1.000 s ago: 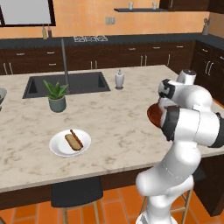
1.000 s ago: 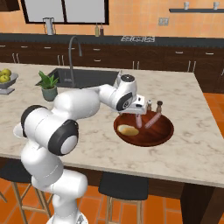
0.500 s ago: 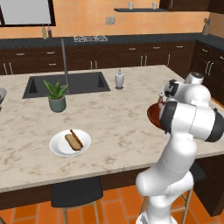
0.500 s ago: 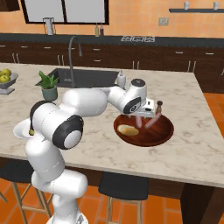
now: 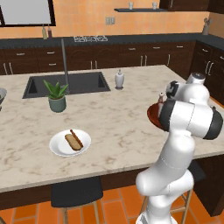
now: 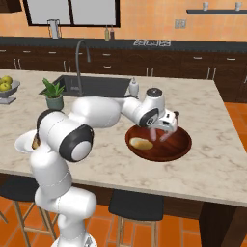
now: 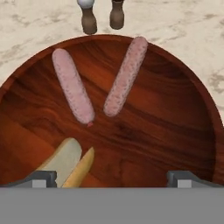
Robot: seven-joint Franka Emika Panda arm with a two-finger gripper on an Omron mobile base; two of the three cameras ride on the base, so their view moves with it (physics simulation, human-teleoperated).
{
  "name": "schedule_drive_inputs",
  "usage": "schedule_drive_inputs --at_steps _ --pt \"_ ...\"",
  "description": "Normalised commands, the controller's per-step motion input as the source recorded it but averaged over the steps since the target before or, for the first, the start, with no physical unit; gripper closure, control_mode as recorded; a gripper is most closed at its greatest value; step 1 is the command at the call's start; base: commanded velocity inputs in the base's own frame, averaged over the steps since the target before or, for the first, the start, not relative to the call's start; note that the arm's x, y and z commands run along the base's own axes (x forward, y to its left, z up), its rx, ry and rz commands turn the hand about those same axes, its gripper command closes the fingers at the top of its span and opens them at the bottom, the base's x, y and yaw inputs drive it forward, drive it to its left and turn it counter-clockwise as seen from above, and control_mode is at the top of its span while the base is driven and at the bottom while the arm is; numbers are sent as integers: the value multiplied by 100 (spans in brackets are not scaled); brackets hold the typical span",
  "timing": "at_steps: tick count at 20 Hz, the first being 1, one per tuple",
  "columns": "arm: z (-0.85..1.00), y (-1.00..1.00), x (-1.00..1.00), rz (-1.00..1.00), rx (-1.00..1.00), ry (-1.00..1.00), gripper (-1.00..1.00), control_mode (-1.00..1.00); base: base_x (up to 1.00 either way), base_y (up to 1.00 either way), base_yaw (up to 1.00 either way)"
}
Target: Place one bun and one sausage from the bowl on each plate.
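So the hand (image 6: pixel 167 129) is hanging right over the bowl (image 6: pixel 179 147) with its fingers (image 7: pixel 43 178) spread as wide as they go, nothing pinched between them. From the hand view it's looking pretty much straight down into the reddish-brown wood.

What's sitting in there: a bun (image 7: pixel 65 162) right down by the left fingertip, closest to the hand, lying on a diagonal. Further out across the bowl are two sausages forming a loose V. The left sausage (image 7: pixel 73 85) is leaning one way, the right sausage (image 7: pixel 126 76) the other, and their near ends are almost meeting in the middle without touching, as far as I can tell.

I'm guessing the bun is the next target since it's practically under the hand already. The catch is that it's sitting off toward the one finger rather than centred in the gap, so the hand is probably needing a small sideways shift, and the fingers should be closing across the bun's short side, not along its length.

Zooming out: the white plate (image 5: pixel 56 149) is sitting well apart, across the table (image 5: pixel 118 118) near the front edge, and it's already carrying a bun with a sausage on it. So that one's looking done. Beyond the bowl's far rim a couple of little shakers (image 7: pixel 100 16) are standing on the table, and a potted plant (image 5: pixel 56 95) is by the sink.
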Motion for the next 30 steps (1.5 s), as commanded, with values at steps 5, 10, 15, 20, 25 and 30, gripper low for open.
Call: schedule_drive_inputs --at_steps 5,10,15,20,25,30 --pt "-15 -16 14 -13 0 -1 -100 -100 0 0 0" --pt "-16 -6 30 -1 2 0 -100 -100 0 0 0" --pt "-4 -28 23 0 8 0 -100 -100 0 0 0" --pt "0 -23 26 0 5 0 -100 -100 0 0 0" --pt "-19 -6 20 0 1 0 -100 -100 0 0 0" --pt "-26 0 27 0 0 0 -100 -100 0 0 0"
